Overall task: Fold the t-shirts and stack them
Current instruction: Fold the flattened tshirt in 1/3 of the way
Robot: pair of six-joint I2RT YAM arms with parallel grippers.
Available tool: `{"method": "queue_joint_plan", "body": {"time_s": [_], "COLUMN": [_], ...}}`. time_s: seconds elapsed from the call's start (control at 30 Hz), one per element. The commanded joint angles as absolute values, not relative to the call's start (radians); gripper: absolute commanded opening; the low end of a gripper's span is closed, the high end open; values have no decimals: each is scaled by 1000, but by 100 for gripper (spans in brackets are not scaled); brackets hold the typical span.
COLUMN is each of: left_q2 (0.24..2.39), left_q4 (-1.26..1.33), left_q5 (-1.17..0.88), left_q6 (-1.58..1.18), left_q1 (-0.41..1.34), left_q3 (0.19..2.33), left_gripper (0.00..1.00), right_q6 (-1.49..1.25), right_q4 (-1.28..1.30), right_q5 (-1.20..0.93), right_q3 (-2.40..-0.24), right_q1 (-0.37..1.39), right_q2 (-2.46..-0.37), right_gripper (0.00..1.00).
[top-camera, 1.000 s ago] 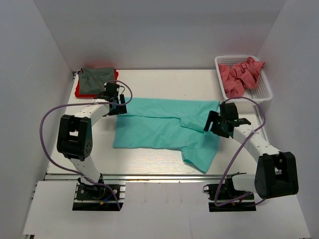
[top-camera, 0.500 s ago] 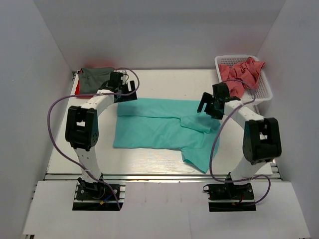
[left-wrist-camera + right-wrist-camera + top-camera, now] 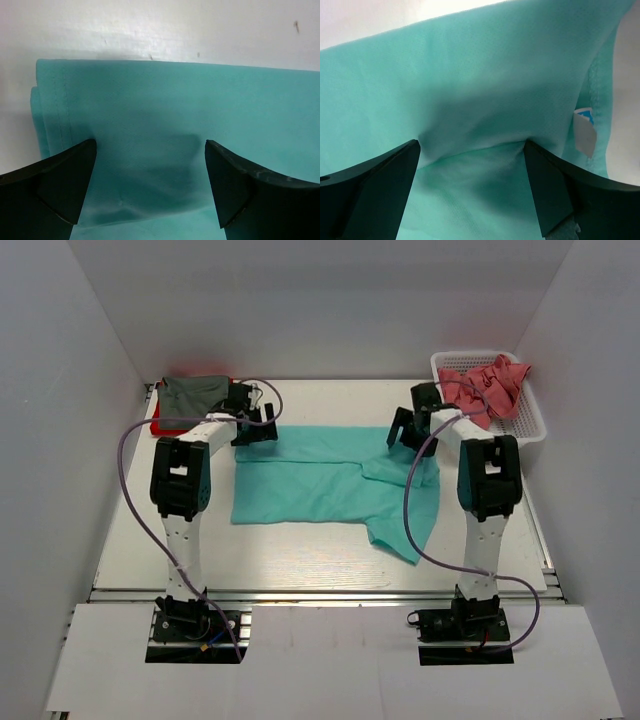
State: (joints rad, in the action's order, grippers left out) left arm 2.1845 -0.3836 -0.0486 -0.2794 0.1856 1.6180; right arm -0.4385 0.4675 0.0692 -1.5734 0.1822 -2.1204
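Teal shirt lies flat mid-table. The left gripper is down at its far left edge, jaws spread wide. The right gripper is at the far right edge, also wide apart. Cloth sits between both sets of fingers, possibly touching. The grey shirt lies far left, the pink shirts in the basket.

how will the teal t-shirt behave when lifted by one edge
Likely floppy: the teal t-shirt lies flat with soft creases and a folded-over edge, so it should drape and sag. Pushed, it would probably bunch, like the wrinkles it shows now.
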Motion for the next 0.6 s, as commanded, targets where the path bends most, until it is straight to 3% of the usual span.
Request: {"method": "queue_joint_plan", "body": {"time_s": [0.0,0.17,0.3,0.47,0.57], "left_q2": [2278,2312,2238,2080,1913], "left_q4": [-466,-514,-503,-502,-492], "left_q5": [-34,-57,-57,-69,-55], "left_q6": [-287,-247,-212,-189,-233], "left_q1": [146,127,127,156,156], "left_q3": [1672,1841,1839,1760,1546], "left_gripper": [100,100,100,100,100], "right_q6": [-379,-266,-212,-206,-235], "right_q4": [525,549,511,463,361], "right_q5": [98,94,55,34,40], "right_q3": [-1722,-1908,-1901,-1778,-1529], "right_q1": [169,172,176,199,227], "right_q2": [-2244,-2313,-2218,-2035,-1866], "right_gripper": [90,90,90,90,90]}}
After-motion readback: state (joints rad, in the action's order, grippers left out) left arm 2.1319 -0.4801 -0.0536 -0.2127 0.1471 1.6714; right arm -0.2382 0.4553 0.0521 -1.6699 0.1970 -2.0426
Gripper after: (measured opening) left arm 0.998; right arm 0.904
